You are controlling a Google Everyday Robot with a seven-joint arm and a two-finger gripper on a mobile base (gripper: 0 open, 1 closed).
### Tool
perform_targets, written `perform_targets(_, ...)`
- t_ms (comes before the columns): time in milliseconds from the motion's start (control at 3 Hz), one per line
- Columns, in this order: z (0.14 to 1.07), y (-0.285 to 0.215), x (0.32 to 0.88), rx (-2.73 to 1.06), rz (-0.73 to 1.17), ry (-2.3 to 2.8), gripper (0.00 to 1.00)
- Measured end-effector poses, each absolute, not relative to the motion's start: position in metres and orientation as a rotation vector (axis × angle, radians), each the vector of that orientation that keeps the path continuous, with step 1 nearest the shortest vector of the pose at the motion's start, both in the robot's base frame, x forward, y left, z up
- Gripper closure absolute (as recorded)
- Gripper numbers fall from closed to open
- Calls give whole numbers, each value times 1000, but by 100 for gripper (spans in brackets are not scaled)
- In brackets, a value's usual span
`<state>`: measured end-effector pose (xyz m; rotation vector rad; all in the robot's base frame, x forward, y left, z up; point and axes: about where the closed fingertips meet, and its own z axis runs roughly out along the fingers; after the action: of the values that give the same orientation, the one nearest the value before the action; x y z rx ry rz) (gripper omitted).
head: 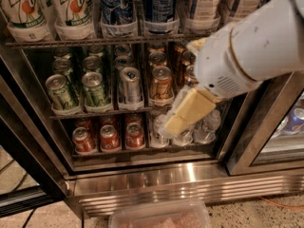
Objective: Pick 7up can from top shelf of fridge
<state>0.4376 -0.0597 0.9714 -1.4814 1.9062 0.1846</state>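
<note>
Setting: speckled floor (38, 215) runs along the bottom of your view, and on it stands the fridge (156, 184), its stainless-steel base and grille slats catching the light, wire racks of drinks above.
Task object: the 7up can (72, 6) you want sits at the upper left on the top shelf (95, 41), upright in a clear plastic holder just behind the front rail; a second 7up can stands beside it to the left.
Gripper: the gripper (176, 123) hangs in front of the lower racks, right of centre, its cream-coloured fingers pointing down and left; it holds nothing, and you cannot tell from this angle whether the fingers are spread or together.
Progress: I judge the pick as barely begun. No contact with the can, and the gripper is well apart from it, lower and to the right.
Left to do: you need to bring the gripper up and left to the top shelf, close on the can, and draw it out.
Hidden: the white arm (256, 46) covers the right end of the middle rack and part of the top one.
Cut off: the can tops on the top shelf run out of frame, so no lids show.
Unclear: a pale plastic tray (161, 216) at the bottom edge; its contents are hard to make out.
</note>
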Motion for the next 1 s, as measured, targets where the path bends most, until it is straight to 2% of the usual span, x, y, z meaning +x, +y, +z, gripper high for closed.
perform_targets(667,982,-49,436,-1450,188,1851,0)
perform_targets(1000,975,-13,420,-1416,228,1769,0)
